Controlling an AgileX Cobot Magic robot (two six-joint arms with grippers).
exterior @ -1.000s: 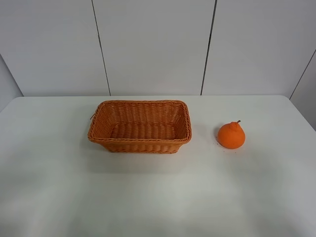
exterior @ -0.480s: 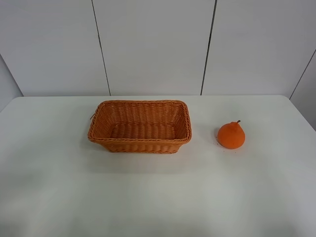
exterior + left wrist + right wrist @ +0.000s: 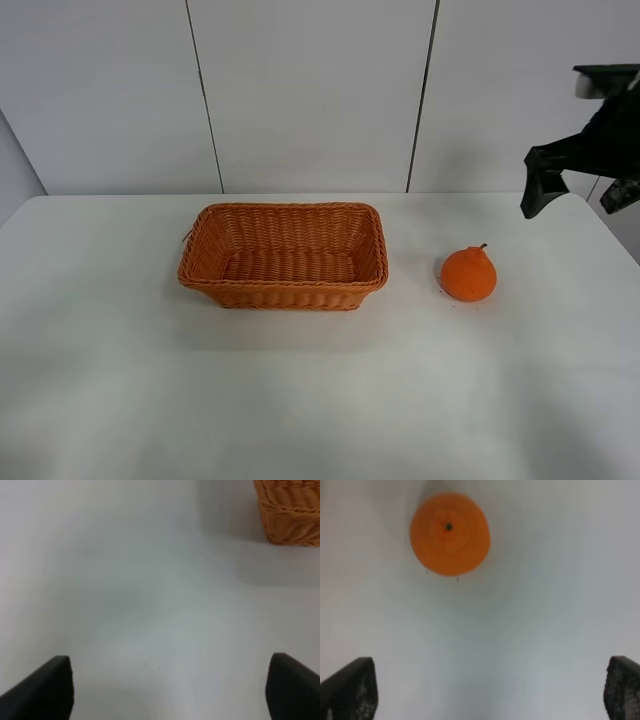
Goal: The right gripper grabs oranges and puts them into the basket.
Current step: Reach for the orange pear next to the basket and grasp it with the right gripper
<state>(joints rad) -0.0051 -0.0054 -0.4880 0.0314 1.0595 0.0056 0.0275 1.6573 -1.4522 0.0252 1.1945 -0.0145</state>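
Above the table, right pincer spread wide (empty), orange seemingly just ahead, basket apart.

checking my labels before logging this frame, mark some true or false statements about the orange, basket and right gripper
1. The orange lies in the basket. False: it sits on the table, beside the basket on the right arm's side, not touching it.
2. Nothing is in the basket. True.
3. The right gripper is shut on the orange. False: its jaws are wide open and hold nothing, with the orange ahead of them on the table.
4. The orange stands with its stem up. True.
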